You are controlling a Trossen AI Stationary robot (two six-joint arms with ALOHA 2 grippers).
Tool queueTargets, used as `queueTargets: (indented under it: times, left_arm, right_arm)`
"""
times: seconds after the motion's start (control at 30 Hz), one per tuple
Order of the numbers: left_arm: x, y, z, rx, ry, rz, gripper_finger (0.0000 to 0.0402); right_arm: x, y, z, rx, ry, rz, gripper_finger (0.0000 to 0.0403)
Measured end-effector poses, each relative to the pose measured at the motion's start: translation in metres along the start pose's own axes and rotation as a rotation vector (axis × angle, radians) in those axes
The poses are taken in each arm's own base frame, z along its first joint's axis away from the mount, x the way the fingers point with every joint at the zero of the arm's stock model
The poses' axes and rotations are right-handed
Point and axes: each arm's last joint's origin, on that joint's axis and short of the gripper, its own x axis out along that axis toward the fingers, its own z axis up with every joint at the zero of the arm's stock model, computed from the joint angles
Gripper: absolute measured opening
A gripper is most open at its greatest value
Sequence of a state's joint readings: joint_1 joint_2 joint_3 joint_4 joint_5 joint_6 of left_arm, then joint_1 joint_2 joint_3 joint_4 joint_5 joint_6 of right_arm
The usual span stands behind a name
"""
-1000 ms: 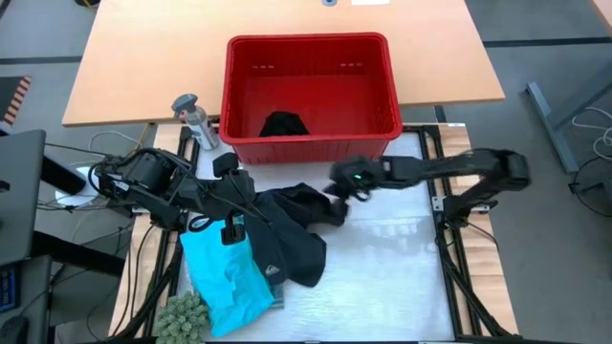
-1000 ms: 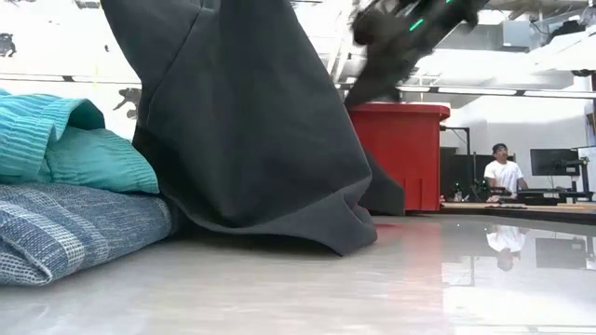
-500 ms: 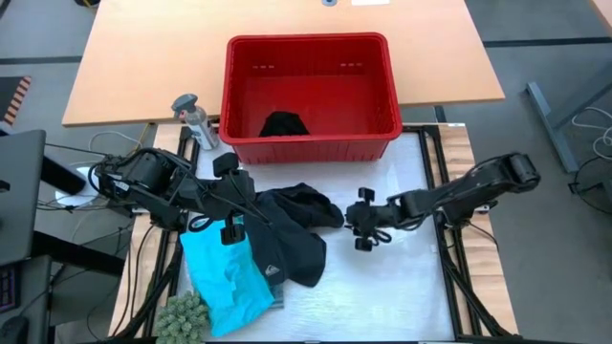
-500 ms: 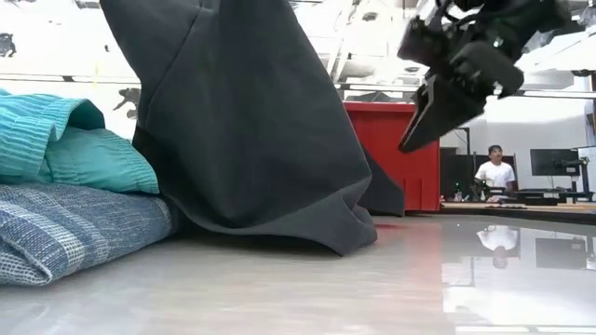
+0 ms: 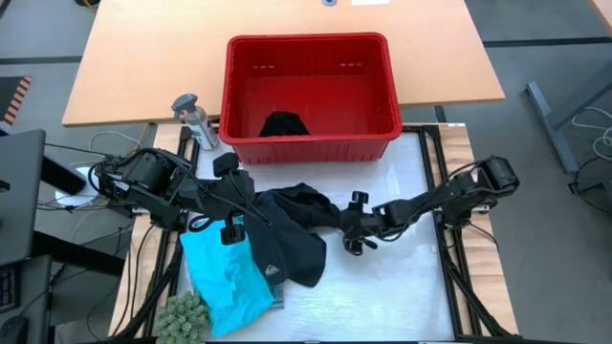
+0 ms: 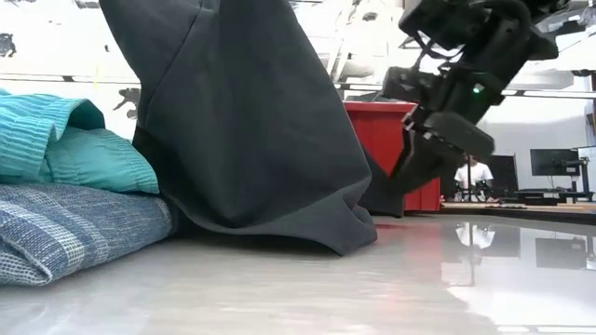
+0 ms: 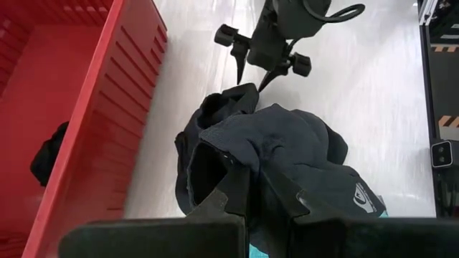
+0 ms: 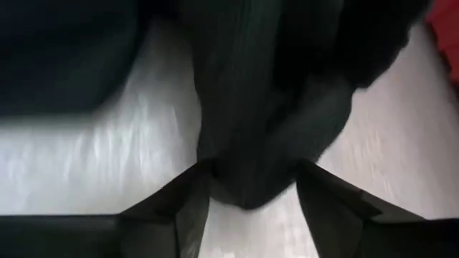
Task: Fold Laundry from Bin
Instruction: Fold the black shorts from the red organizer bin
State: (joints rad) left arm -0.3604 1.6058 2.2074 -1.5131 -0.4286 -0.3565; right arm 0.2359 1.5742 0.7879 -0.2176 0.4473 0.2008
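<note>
Both arms are built of dark, near-black links with black cables looped along them. The right gripper (image 6: 438,140) is made of glossy black housings with a small green light, and round black knobs are carried on its sides

I see a grey bottle (image 5: 192,116) at far left, a green spiky ball (image 5: 184,313) near left, a person (image 6: 473,175) far behind.
</note>
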Motion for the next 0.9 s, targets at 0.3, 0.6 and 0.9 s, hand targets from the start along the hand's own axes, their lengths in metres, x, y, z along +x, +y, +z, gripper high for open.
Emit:
queueTargets:
  times: [0.3, 0.6, 0.9]
  left_arm:
    - [0.000, 0.000, 0.000, 0.000, 0.000, 0.001, 0.0000]
    - [0.000, 0.000, 0.000, 0.019, -0.001, 0.001, 0.0000]
    - [0.000, 0.000, 0.000, 0.011, 0.000, 0.000, 0.0000]
  right_arm:
    - [-0.002, -0.013, 0.018, 0.081, -0.079, 0.015, 0.0067]
    - [-0.035, -0.028, 0.062, 0.058, -0.193, 0.034, 0.0025]
    - [-0.030, -0.065, 0.083, 0.185, -0.241, 0.167, 0.0019]
